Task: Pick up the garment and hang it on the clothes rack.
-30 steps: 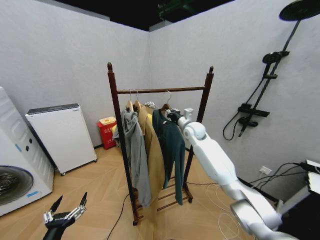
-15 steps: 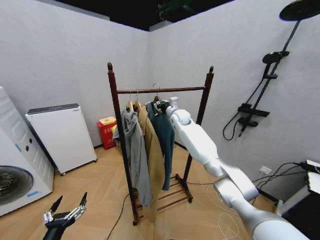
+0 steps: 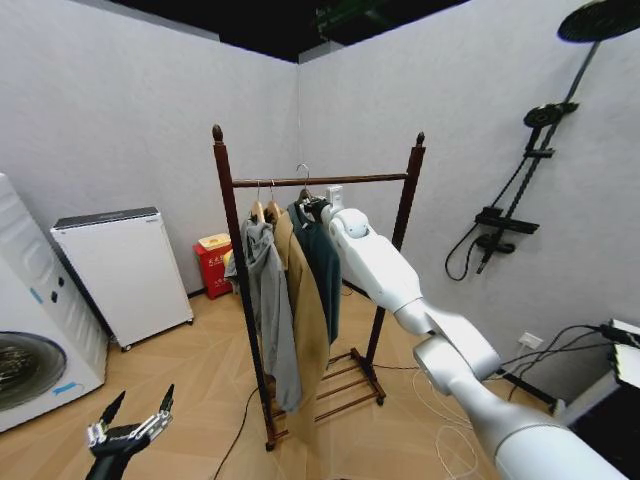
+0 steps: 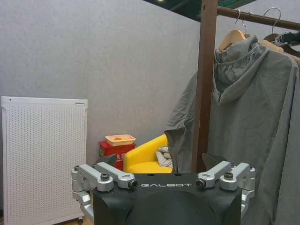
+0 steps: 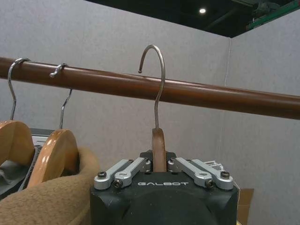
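The dark teal garment [image 3: 323,262] hangs from its hanger beside the tan coat under the clothes rack's top bar [image 3: 340,181]. My right gripper [image 3: 318,206] is shut on the hanger's wooden neck [image 5: 159,145]. In the right wrist view the metal hook [image 5: 158,70] rises across the brown bar [image 5: 201,95], with its curve well above the bar and not resting on it. My left gripper [image 3: 130,425] hangs low at the front left, fingers [image 4: 104,177] spread open and holding nothing.
A grey hooded sweatshirt [image 3: 268,300] and a long tan coat [image 3: 308,320] hang on the rack's left half. A white cabinet [image 3: 122,272], a washing machine [image 3: 30,350] and a red box [image 3: 214,262] stand to the left. Cables [image 3: 440,400] trail on the floor.
My right arm has carried the garment left along the rack and upward. The hook now stands above the bar, close to the tan coat. The left arm has not moved.
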Tool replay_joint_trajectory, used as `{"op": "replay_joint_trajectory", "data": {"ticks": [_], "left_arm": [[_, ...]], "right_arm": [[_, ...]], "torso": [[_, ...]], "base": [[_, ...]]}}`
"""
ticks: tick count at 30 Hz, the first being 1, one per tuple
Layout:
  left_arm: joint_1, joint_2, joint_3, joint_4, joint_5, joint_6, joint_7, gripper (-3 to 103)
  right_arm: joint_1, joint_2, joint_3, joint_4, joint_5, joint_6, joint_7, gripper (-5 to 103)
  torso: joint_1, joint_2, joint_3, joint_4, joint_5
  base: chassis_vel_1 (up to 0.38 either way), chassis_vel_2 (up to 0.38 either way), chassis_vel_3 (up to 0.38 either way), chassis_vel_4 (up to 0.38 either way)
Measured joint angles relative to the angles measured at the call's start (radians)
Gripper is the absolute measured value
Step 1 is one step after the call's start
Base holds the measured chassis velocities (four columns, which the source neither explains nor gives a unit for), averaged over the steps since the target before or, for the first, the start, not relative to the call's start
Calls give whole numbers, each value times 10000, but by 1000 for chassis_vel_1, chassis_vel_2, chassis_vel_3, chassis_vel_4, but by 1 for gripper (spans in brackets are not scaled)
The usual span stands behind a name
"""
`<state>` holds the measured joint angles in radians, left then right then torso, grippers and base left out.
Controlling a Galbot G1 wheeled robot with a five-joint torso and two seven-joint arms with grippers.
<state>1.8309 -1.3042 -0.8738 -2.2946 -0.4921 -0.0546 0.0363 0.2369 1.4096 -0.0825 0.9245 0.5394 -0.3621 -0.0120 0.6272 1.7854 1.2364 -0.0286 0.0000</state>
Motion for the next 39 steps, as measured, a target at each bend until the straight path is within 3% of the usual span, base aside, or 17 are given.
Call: {"op": "replay_joint_trajectory", "data": {"ticks": [10,32,35,36,39], "left_arm": [[0,0,0,0,0,0,0,100],[0,0,0,0,0,0,0,100],[0,0,0,0,0,0,-1,100],[0,0,0,0,0,0,-1,100],[0,0,0,0,0,0,0,100]], "right_arm": [[73,323,-61,-417,-13,41,34,10],[-337,299,92,-262,-296,138,54,7],[-451,268,176,-122,-308,259,54,20],[-451,268,176,-122,-308,259,54,20],[-530,181,311,349,-235,413,249,37]], "torso": [[0,0,-1,1,-2],[-2,2,-2,0,0],[0,1,0,-1,1],[0,1,0,-1,1],[0,0,-1,0,0]], "base": [[0,0,0,0],[0,0,0,0],[0,0,0,0],[0,0,0,0],[0,0,0,0]]}}
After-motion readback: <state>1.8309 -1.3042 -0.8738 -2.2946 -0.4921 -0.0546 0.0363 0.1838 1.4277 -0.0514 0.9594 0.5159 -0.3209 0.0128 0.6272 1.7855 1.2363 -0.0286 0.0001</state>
